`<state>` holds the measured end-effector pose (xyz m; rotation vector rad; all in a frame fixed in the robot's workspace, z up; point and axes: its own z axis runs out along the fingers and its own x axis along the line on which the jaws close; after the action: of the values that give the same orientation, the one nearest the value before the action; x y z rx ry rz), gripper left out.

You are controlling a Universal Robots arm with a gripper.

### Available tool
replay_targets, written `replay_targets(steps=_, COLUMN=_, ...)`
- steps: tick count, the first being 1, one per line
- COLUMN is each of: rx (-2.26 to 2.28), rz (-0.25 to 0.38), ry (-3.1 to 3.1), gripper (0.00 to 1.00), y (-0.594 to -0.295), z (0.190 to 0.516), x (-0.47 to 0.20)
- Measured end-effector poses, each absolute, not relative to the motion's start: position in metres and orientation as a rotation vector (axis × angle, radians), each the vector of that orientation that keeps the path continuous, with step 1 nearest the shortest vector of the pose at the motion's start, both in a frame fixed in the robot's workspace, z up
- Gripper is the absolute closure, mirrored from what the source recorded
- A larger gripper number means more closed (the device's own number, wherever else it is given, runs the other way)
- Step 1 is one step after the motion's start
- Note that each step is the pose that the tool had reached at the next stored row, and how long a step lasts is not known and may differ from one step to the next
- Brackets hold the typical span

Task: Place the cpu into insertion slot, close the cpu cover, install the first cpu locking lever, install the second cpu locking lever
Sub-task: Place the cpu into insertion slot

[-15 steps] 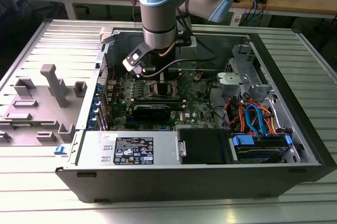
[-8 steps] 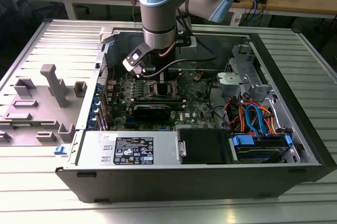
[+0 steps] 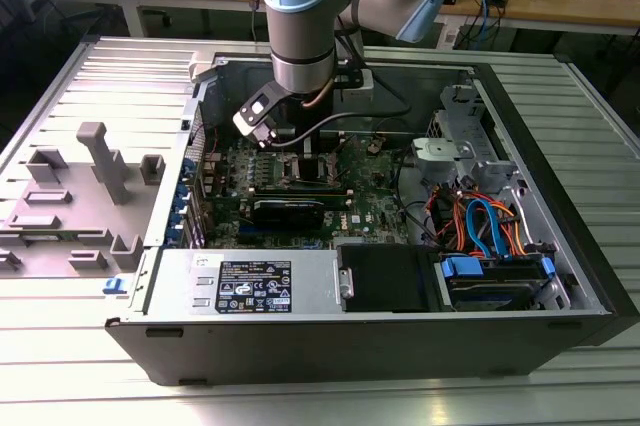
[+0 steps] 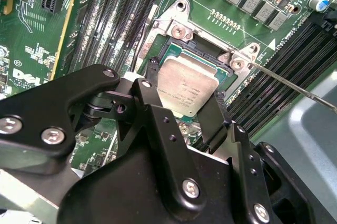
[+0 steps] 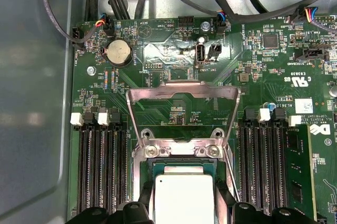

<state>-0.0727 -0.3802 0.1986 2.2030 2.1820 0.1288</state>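
In both wrist views the cpu (image 4: 187, 82) (image 5: 183, 197), a silver-topped square chip, sits between my two black fingers (image 4: 151, 74), directly over the insertion slot (image 4: 176, 29) (image 5: 179, 153) in the green motherboard (image 3: 375, 201). My gripper (image 4: 184, 95) (image 5: 184, 211) (image 3: 300, 144) is shut on the cpu's edges. Whether the chip rests in the slot or hangs just above it, I cannot tell. The cpu cover (image 5: 158, 91), a grey metal frame, is swung open away from the slot. A thin lever rod (image 4: 295, 84) sticks out beside the slot.
Black memory strips (image 5: 100, 171) run along both sides of the slot. A long black card (image 3: 288, 211) lies in front of it in the exterior view. Cables (image 3: 480, 226) and drive bays fill the case's right. A grey fixture tray (image 3: 90, 196) stands at the left.
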Motion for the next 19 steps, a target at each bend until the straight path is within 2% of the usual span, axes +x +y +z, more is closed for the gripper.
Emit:
replay_targets(steps=17, rx=2.204, rz=0.131, ry=2.182, gripper=0.45, y=-0.3801, z=0.197, x=-0.0727)
replay_targets(steps=18, rx=2.203, rz=0.129, ry=2.182, gripper=0.38, y=-0.3802, z=0.1972, x=-0.0727)
replay_targets(steps=19, rx=2.203, rz=0.129, ry=2.182, gripper=0.38, y=-0.3802, z=0.1972, x=-0.0727)
